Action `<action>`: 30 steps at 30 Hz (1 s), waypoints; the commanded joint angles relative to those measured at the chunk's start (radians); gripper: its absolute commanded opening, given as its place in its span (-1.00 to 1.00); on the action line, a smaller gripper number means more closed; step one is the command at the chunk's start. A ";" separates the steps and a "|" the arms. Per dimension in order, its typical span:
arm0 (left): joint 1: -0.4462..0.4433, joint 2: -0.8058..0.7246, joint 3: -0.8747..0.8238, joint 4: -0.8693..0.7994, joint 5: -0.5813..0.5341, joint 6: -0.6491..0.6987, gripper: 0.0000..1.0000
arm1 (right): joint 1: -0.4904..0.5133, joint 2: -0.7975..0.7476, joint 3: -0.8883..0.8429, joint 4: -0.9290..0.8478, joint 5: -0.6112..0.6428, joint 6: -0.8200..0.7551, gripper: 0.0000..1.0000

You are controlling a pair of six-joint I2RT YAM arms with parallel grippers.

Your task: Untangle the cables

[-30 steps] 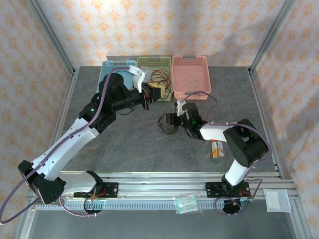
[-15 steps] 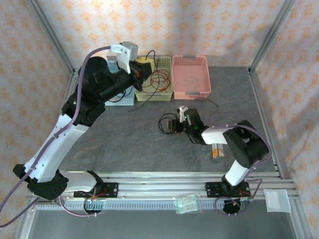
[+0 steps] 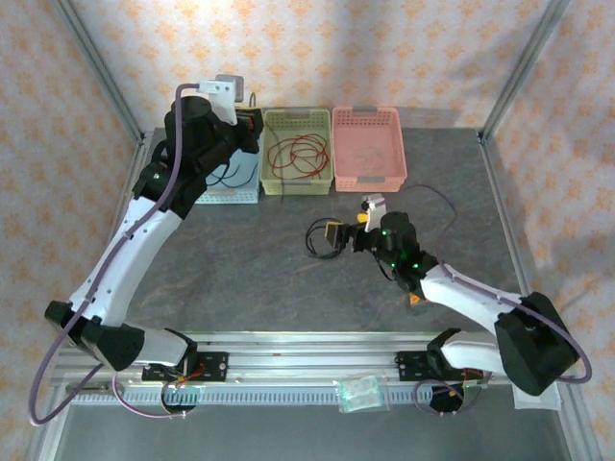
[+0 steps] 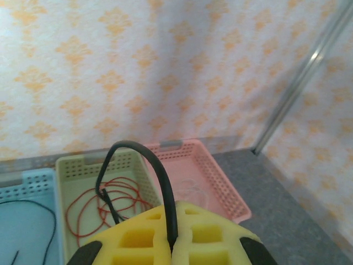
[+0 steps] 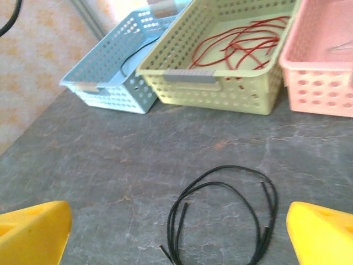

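Two black cables outside the baskets: you have the held black cable [image 4: 132, 144] and the black loop [image 5: 234, 167].
Held black cable: it comes out from between the yellow pads of your left end effector [image 4: 171, 249]. It arches up ahead of them and droops back down. In the left wrist view its free end hangs in front of the green basket [image 5: 220, 91].
Left end effector: clenched on the held black cable, raised high over the blue basket [image 5: 116, 83].
Black loop: it lies flat on the counter [image 5: 110, 165] just ahead of your right end effector [image 5: 177, 231], between the lines of its two fingers and touching neither.
Right end effector: released, its yellow fingers [image 5: 33, 229] spread wide, low over the counter.
Red cables [image 5: 242, 40]: coiled in the green basket, ahead of and below your left end effector, and beyond the black loop from your right one.
Pale cable [image 4: 186, 186]: faint, in the pink basket [image 5: 320, 88], ahead and to the right of your left end effector.
Blue-basket cable [image 4: 53, 229]: a black strand in the blue basket, below and to the left of your left end effector.
Baskets: blue, green and pink, side by side.
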 commanded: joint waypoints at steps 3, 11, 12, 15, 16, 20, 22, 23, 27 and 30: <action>0.062 0.052 -0.003 0.105 0.044 -0.020 -1.00 | 0.002 0.026 0.209 -0.309 0.208 0.053 1.00; 0.177 0.158 0.011 0.177 0.086 -0.042 -1.00 | 0.002 -0.011 0.354 -0.442 0.136 0.038 1.00; 0.197 0.173 0.010 0.197 0.109 -0.053 -1.00 | 0.002 -0.010 0.359 -0.442 0.102 0.026 1.00; 0.257 0.231 0.023 0.244 0.165 -0.071 -1.00 | 0.002 -0.050 0.373 -0.427 0.051 0.024 0.99; 0.271 0.254 0.033 0.254 0.178 -0.077 -1.00 | 0.002 -0.053 0.383 -0.430 0.043 0.026 0.99; 0.329 0.360 0.096 0.267 0.228 -0.095 -1.00 | 0.003 -0.053 0.412 -0.462 0.043 0.017 0.99; 0.349 0.419 0.134 0.269 0.240 -0.101 -1.00 | 0.002 -0.057 0.415 -0.481 0.068 0.016 0.99; 0.354 0.443 0.144 0.274 0.246 -0.102 -1.00 | 0.002 -0.061 0.414 -0.488 0.078 0.014 0.99; 0.365 0.554 0.177 0.277 0.249 -0.104 -1.00 | 0.002 -0.077 0.399 -0.501 0.106 0.012 0.99; 0.366 0.621 0.195 0.292 0.269 -0.124 -1.00 | 0.002 -0.086 0.387 -0.504 0.126 0.019 1.00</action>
